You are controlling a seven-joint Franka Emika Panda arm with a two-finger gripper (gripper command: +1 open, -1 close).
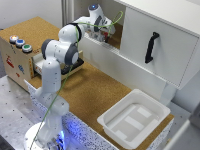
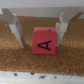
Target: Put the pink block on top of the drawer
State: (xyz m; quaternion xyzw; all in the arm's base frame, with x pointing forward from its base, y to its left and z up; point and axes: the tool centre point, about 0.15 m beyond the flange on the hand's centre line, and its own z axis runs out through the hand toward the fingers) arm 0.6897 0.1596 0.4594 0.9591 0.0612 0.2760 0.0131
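The pink block [image 2: 45, 41] is a reddish-pink cube with a black letter A on its near face, resting on a cork surface. My gripper [image 2: 39, 44] is open and straddles it, one finger [image 2: 16, 29] standing apart from it and the other finger [image 2: 63, 29] close beside it. In the exterior view the gripper [image 1: 102, 34] reaches into the open white cabinet at the back, and the block shows there as a small red patch. The drawer [image 1: 17, 62], a plywood box with red, blue and green buttons on top, stands at the exterior view's left, its dark-handled tray pulled out.
The big white cabinet [image 1: 165, 45] with a black handle [image 1: 151, 47] fills the back right. A white plastic tub [image 1: 134, 117] sits near the front right of the cork tabletop [image 1: 95, 92]. My arm's base and elbow stand in front of the open drawer tray.
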